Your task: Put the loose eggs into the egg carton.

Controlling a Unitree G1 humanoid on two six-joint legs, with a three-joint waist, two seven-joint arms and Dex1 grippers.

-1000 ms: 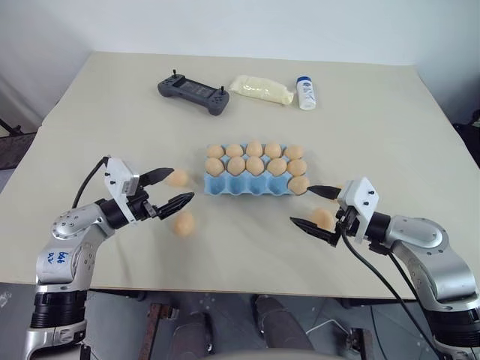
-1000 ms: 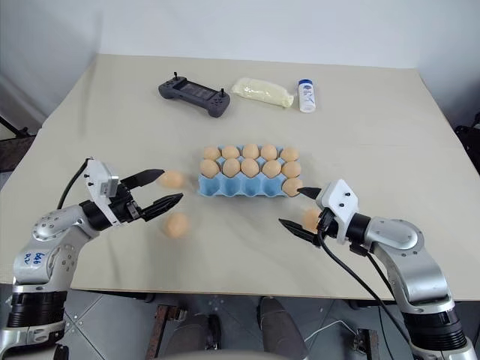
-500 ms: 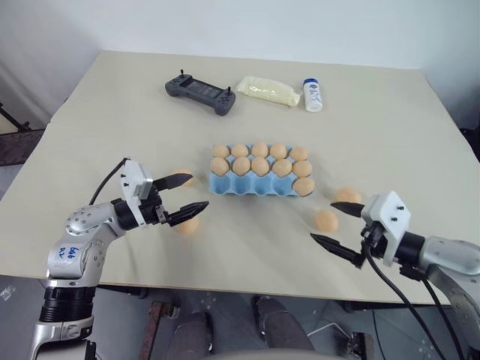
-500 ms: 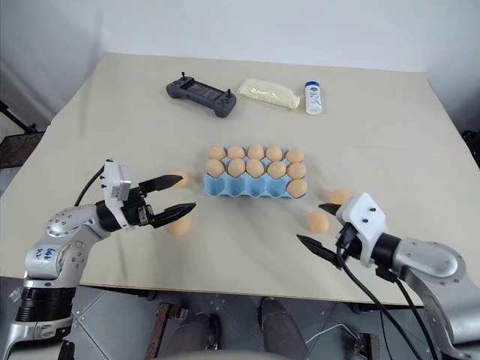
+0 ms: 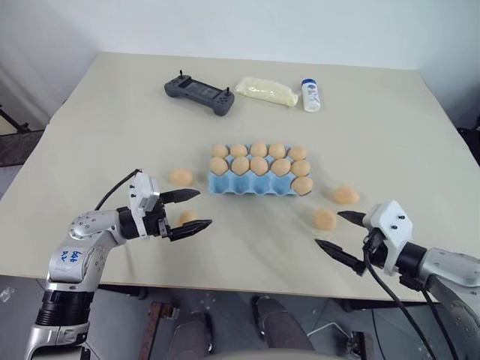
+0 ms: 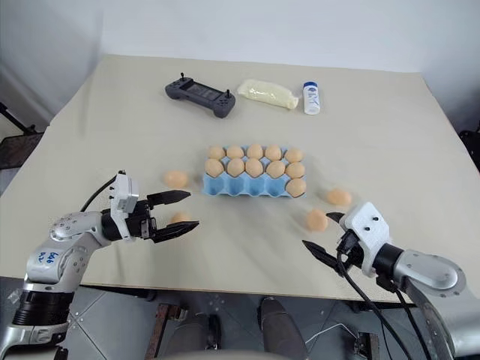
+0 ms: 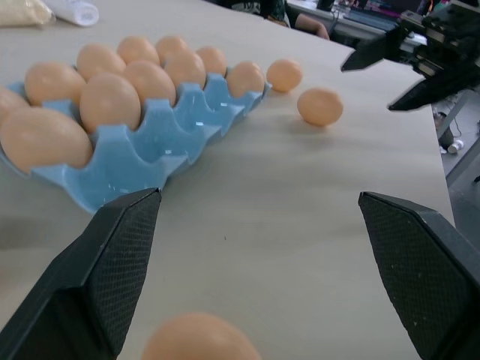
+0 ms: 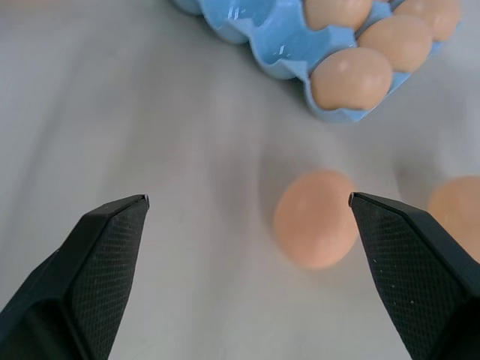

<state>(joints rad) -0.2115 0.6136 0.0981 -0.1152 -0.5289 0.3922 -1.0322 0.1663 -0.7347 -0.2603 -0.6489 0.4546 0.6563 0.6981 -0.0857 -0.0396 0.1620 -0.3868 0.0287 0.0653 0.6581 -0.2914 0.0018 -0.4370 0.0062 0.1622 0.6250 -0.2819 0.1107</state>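
Note:
The light-blue egg carton (image 5: 234,187) lies mid-table, its two far rows full of tan eggs and one more egg in the front right cup. Two loose eggs lie left of it: one (image 5: 180,177) on the open table, the other (image 5: 187,217) between the spread fingers of my open left gripper (image 5: 204,207), close to its base in the left wrist view (image 7: 199,341). Two more loose eggs (image 5: 325,219) (image 5: 346,195) lie right of the carton. My right gripper (image 5: 328,229) is open and empty, just short of the nearer egg (image 8: 315,217).
At the far side of the table (image 5: 390,135) lie a dark grey gamepad (image 5: 196,93), a pale yellow bag (image 5: 262,90) and a small white bottle (image 5: 309,94). The table's front edge runs just below both grippers.
My right gripper has drawn back from the egg toward the table's front edge, uncovering both right-hand eggs. The left gripper has shifted right and turned inward, its fingers now around the nearer left egg.

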